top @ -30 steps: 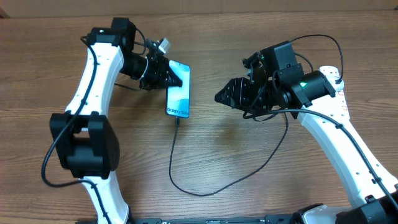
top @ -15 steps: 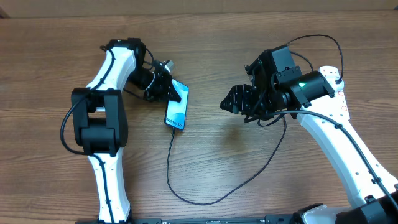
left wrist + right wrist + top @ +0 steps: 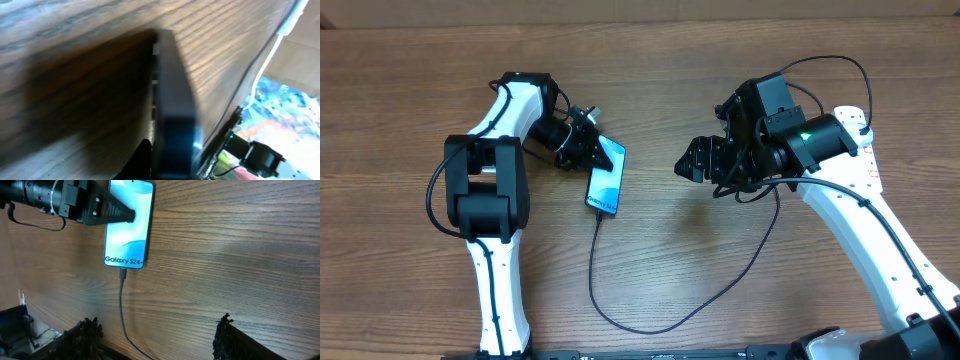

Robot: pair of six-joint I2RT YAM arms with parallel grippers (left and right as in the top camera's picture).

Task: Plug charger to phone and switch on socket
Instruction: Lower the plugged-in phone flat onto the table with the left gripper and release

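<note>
A: Phone?
B: On the counter (image 3: 650,60), centre-left, screen up, "Galaxy S24" end twd the robot's side. See phone (image 3: 606,178)
A: Charger?
B: Charger (image 3: 597,262) tip is plugged into that end; the cable loops over the counter & runs under the R arm (image 3: 850,200)
A: Pincers?
B: L pincer (image 3: 127,215) lies over the phone's far corner, can't tell if it's clamping. R pincer (image 3: 158,319) is well apart from the phone, fingers (image 3: 82,337) spread wide, nothing btwn them
</note>
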